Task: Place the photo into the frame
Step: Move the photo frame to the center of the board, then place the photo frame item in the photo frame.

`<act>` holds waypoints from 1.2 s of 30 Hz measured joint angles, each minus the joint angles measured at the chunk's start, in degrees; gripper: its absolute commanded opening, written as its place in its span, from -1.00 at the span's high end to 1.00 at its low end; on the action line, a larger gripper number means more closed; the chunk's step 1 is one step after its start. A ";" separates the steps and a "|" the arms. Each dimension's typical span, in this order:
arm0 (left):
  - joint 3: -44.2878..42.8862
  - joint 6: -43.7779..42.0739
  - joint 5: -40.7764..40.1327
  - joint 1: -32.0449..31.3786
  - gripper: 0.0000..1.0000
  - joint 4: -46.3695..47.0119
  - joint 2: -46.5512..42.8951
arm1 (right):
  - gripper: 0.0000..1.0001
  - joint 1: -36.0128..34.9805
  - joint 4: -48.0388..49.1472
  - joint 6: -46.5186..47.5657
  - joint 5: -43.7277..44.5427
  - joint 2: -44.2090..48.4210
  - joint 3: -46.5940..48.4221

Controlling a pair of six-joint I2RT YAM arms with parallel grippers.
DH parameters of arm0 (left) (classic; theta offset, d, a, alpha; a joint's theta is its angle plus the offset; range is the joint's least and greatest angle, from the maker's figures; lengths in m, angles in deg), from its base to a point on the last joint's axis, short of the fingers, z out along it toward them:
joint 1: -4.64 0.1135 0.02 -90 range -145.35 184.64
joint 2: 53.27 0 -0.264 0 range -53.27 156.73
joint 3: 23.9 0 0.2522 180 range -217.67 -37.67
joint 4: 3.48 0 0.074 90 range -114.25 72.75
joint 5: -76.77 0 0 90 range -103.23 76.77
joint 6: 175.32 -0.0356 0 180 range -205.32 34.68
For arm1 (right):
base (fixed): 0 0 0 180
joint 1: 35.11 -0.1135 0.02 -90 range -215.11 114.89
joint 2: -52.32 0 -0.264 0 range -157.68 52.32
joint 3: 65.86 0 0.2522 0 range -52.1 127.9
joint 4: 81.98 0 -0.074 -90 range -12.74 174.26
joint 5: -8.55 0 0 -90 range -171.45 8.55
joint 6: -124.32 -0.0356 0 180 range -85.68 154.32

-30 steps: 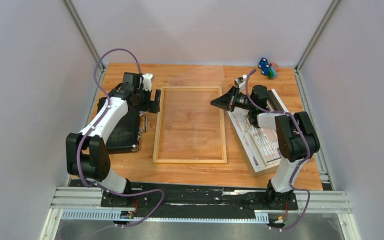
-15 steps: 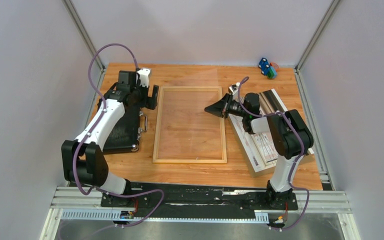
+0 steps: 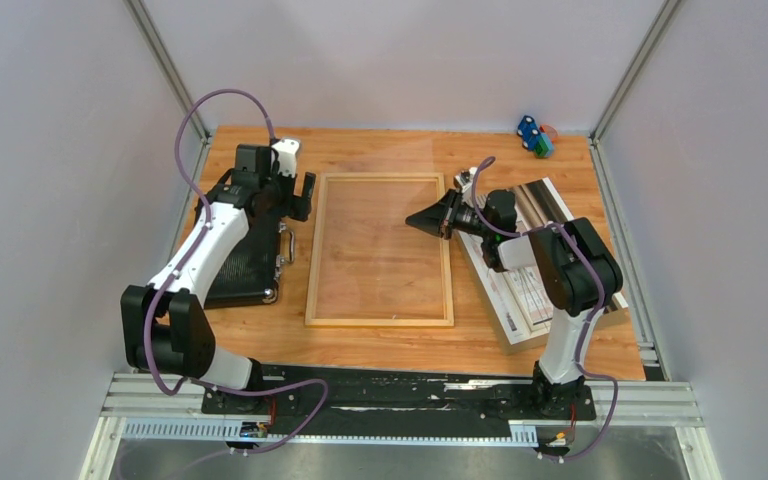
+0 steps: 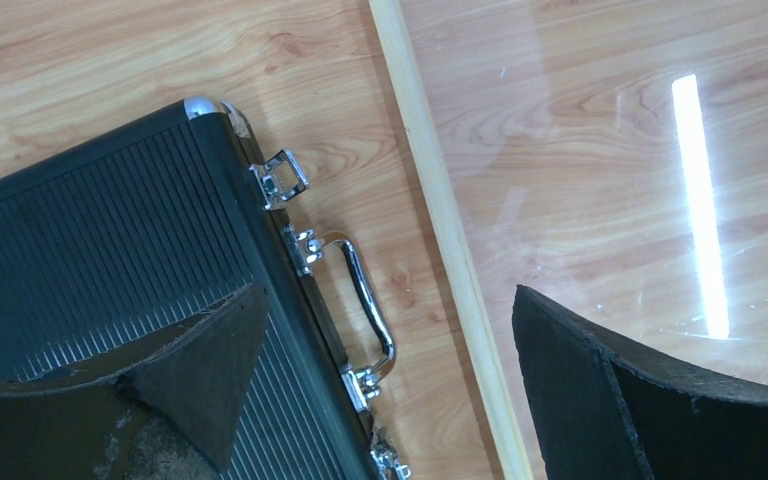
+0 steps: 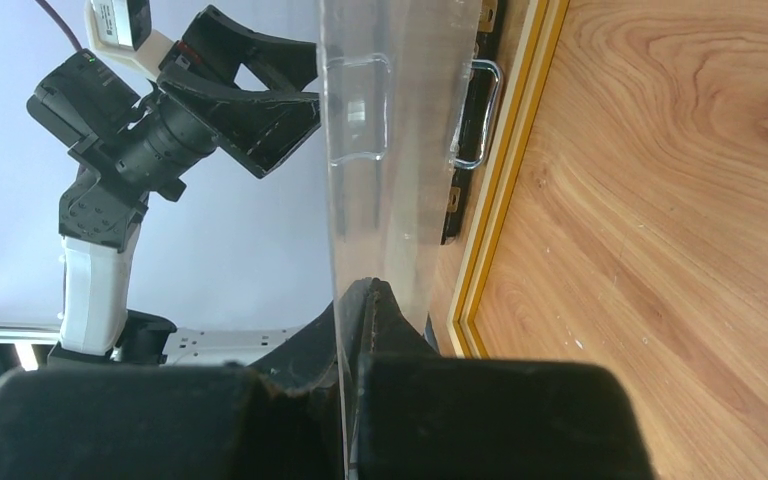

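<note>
Centrally — frame (image 3: 380, 322) flat on orange-wood table (image 3: 260, 335); pale grey walls (image 3: 390, 60) around.

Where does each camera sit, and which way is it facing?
Top external: above and behind the bases, looking down on the table; left gripper and right gripper both show.
Left wrist: over the table's left, facing down at the case and frame rail; its open fingers at bottom.
Right wrist: low, facing across the frame toward the left gripper; its fingers pinch the pane.
Shared: both wrist views show the case handle and that rail.
</note>
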 measured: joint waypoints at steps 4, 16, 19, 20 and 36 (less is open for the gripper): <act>0.02 -0.02 -0.35 0.00 -1.00 0.15 0.00 | 1.00 -0.02 0.46 -0.07 0.17 -0.11 -0.02; 0.07 -0.02 -0.72 0.09 -1.00 0.17 -0.44 | 1.00 0.00 0.81 -0.17 1.57 -0.61 -1.73; 0.07 -0.02 -0.87 0.11 -1.00 0.17 -0.63 | 1.00 0.00 0.81 -0.17 1.70 -0.68 -1.90; 0.07 -0.02 -0.92 0.13 -1.00 0.17 -0.72 | 1.00 0.00 0.81 -0.17 1.81 -0.81 -1.90; 1.16 -0.02 -1.33 0.15 -1.00 0.72 -1.09 | 1.00 0.00 0.85 -0.20 1.97 -2.99 -1.92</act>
